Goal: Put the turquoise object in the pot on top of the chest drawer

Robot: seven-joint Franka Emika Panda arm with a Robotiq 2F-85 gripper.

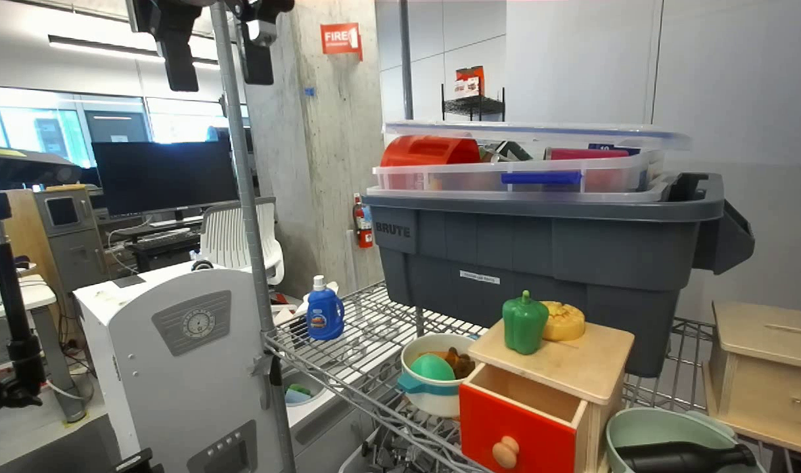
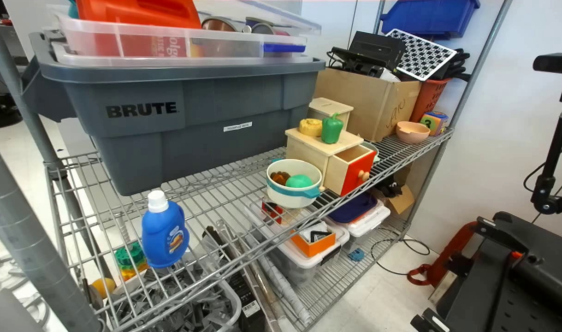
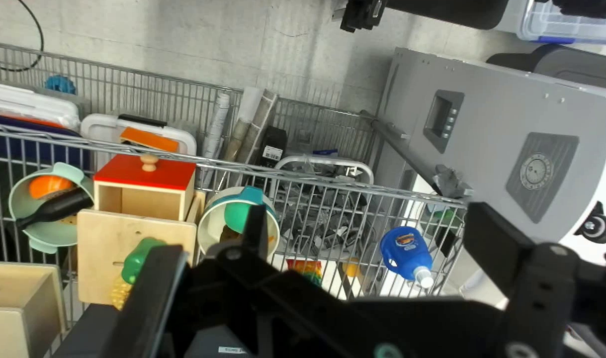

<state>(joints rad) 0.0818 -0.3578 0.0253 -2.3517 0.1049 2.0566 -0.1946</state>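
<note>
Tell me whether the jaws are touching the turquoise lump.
Apart. In an exterior view the jaws hang open at the top of the picture, with a wide gap down to the turquoise lump in the pot.

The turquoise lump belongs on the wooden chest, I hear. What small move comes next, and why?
Probably bring the open, empty fingers down toward the pot: they hang well above its level, and the turquoise lump lies inside, not yet on top of the wooden chest.
</note>
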